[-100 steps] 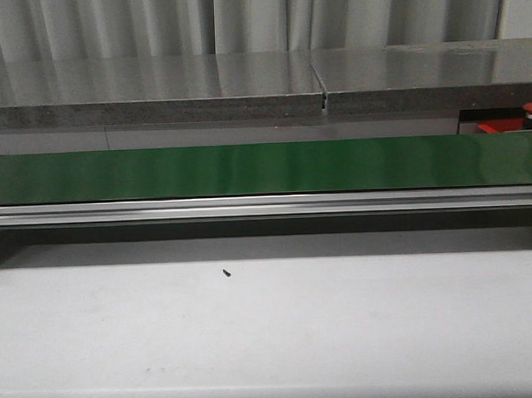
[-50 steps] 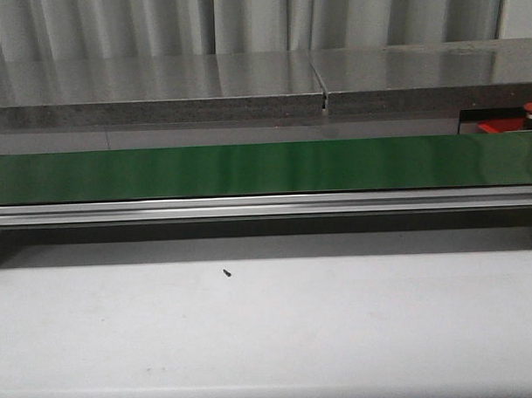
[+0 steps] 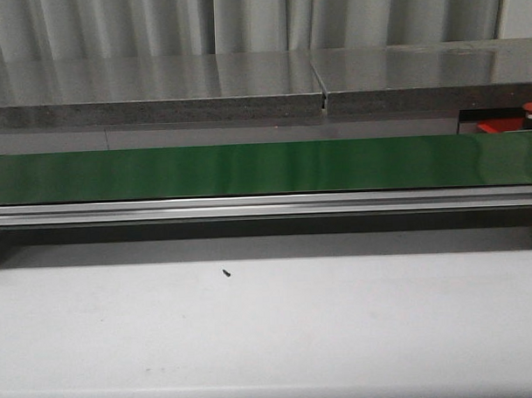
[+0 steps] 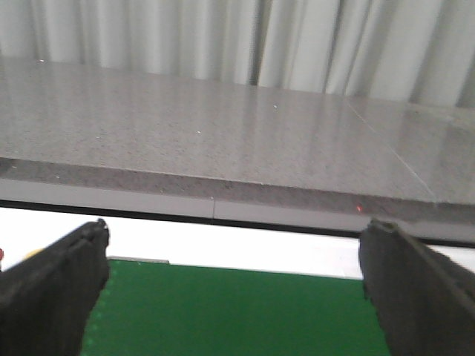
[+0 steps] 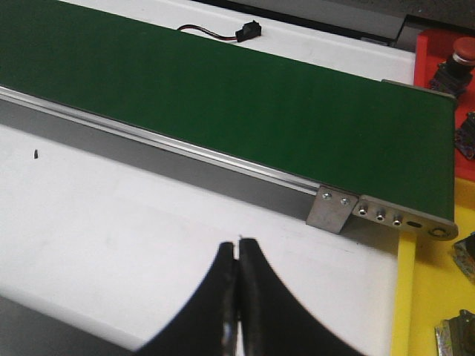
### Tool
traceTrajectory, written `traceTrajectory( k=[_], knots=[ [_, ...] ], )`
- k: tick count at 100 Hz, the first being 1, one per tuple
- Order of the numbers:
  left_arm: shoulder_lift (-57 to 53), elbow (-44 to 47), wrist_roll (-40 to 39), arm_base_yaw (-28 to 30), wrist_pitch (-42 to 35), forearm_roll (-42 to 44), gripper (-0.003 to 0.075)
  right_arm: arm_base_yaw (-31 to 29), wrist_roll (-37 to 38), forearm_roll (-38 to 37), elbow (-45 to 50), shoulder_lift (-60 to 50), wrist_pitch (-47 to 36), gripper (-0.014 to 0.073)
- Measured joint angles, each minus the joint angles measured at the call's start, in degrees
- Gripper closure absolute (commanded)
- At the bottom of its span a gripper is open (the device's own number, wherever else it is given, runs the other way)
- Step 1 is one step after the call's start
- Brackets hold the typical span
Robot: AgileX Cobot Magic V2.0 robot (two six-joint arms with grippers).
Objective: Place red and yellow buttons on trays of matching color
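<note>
A white table (image 3: pixel 271 330) lay before a long green belt (image 3: pixel 265 168), grey counters and pale curtains behind. At the belt's right end sat a red tray (image 5: pixel 434 52) holding a red-capped button (image 5: pixel 462 50), beside a yellow tray (image 5: pixel 427 297). The left gripper (image 4: pixel 234 297) had its jaws wide apart and empty; the right gripper (image 5: pixel 237 297) had its jaws closed, empty.

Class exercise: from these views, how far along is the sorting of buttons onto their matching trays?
Done: one red button already sits on the red tray. In hand: nothing; left gripper open over the green belt, right gripper shut, empty. Left: no button shows on the belt yet.
</note>
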Motion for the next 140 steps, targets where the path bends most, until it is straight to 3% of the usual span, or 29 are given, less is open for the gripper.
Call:
traceTrajectory(
  k=[13,33,54,75,107,140],
  knots=[
    [6.34,-7.26,0.0,7.91,2.91,-2.55,0.006,0.0,0.11,0.0,0.0,0.0,0.0,0.069],
    [22.11,-20.05,-3.17,23.66,16.7,-3.62,0.006,0.0,0.11,0.0,0.0,0.0,0.0,0.069],
    [38.94,-31.23,-5.73,32.4,26.63,-1.26,0.006,0.0,0.11,0.0,0.0,0.0,0.0,0.069],
    [52.42,-40.88,-14.28,33.37,30.47,11.24,0.0061,0.0,0.11,0.0,0.0,0.0,0.0,0.069],
    [64.27,-51.83,-24.21,32.48,38.53,21.94,0.0102,0.0,0.11,0.0,0.0,0.0,0.0,0.069],
    [70.51,-54.2,-25.84,29.26,38.82,23.91,0.0102,0.0,0.11,0.0,0.0,0.0,0.0,0.069]
  ],
)
